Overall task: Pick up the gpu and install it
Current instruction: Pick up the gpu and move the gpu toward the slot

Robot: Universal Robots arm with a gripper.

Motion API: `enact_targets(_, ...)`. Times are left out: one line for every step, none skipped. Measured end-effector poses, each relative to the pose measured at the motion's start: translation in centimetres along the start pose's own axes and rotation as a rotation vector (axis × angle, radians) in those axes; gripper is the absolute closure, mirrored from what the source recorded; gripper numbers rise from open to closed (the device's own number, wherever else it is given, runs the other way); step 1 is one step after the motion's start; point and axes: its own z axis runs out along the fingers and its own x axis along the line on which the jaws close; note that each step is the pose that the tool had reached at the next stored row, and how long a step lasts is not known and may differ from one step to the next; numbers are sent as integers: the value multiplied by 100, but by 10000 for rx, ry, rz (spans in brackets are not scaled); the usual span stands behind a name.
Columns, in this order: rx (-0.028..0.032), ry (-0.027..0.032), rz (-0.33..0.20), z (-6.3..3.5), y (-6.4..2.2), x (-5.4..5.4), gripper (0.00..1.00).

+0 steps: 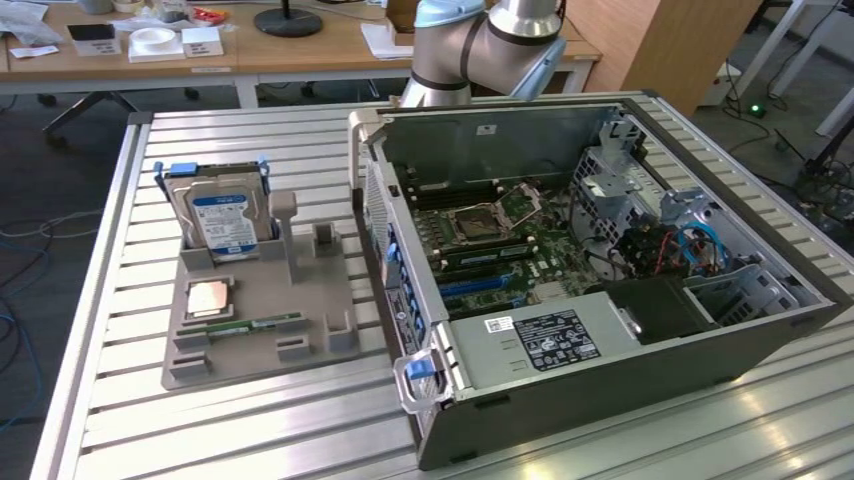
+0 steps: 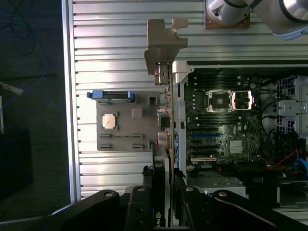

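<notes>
In the wrist view I hold the gpu (image 2: 165, 137) edge-on: a thin card with a beige metal end bracket (image 2: 166, 41) at its far end and a dark cooler side. My gripper (image 2: 163, 211) is shut on the card's near end, with black fingers (image 2: 142, 209) on either side. The card hangs high above the side wall of the open computer case (image 2: 179, 96), between the grey fixture and the motherboard (image 2: 226, 125). Blue expansion slots (image 2: 207, 139) lie on the board beside the card. In the exterior view, my arm (image 1: 481, 40) rises behind the case (image 1: 747, 320).
A grey fixture tray (image 1: 254, 350) to the exterior view's left of the case holds an upright hard drive (image 1: 220, 215), a CPU (image 1: 207, 297) and a RAM stick (image 1: 240, 325). The power supply (image 1: 547, 335) and cables (image 1: 667, 250) fill the case's near end. Desks stand behind the slatted table (image 1: 200, 430).
</notes>
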Motion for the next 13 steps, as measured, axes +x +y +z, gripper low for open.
enact_targets(0,0,1,0,0,0,73)
enact_targets(0,0,0,0,0,0,73)
enact_targets(0,0,1,0,0,0,73)
enact_targets(0,0,0,1,0,0,73)
enact_targets(0,0,0,4,0,0,73)
enact_targets(-1,0,0,14,-1,1,73)
enact_targets(1,1,0,26,-1,0,73)
enact_targets(0,0,1,36,-1,1,73)
enact_targets(0,0,1,49,-2,1,73)
enact_targets(-1,-1,1,66,-3,1,73)
enact_targets(1,0,1,80,-3,1,73)
enact_targets(0,0,1,95,-4,1,73)
enact_targets(0,-1,1,112,-5,1,73)
